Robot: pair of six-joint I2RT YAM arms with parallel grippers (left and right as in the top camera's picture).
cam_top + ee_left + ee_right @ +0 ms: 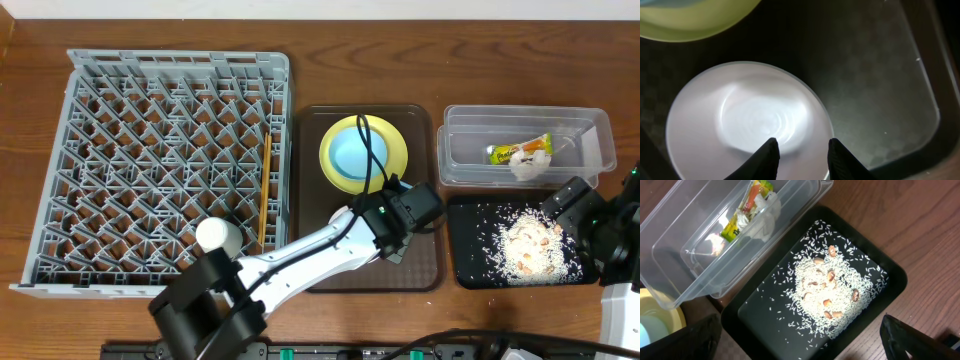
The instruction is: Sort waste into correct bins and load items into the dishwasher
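- Where the grey dish rack (150,150) meets its near edge, a white cup (218,236) is seen standing among the pegs.
- On the near part of the brown tray (880,75), a white bowl (747,120) is found, right side up.
- The left gripper (800,157) is held over the bowl's near rim with its fingers (767,157) apart; whether the bowl is touched cannot be told.
- To the right, white rice-like and beige food scraps (825,287) are heaped in the black tray (755,310).
- The right gripper (802,345) is poised over the right side of that tray, its fingers spread wide with nothing between them.
- Two chopsticks (263,205) are laid along the right side of the rack, pointing near to far.
- Farther back on the brown tray, the light blue bowl (355,155) is set on the yellow-green plate (392,150).
- Farthest right, just beyond the black tray, the clear tub (675,250) is seen with the snack wrapper (747,212) and crumpled tissue (765,225) inside, touching each other.
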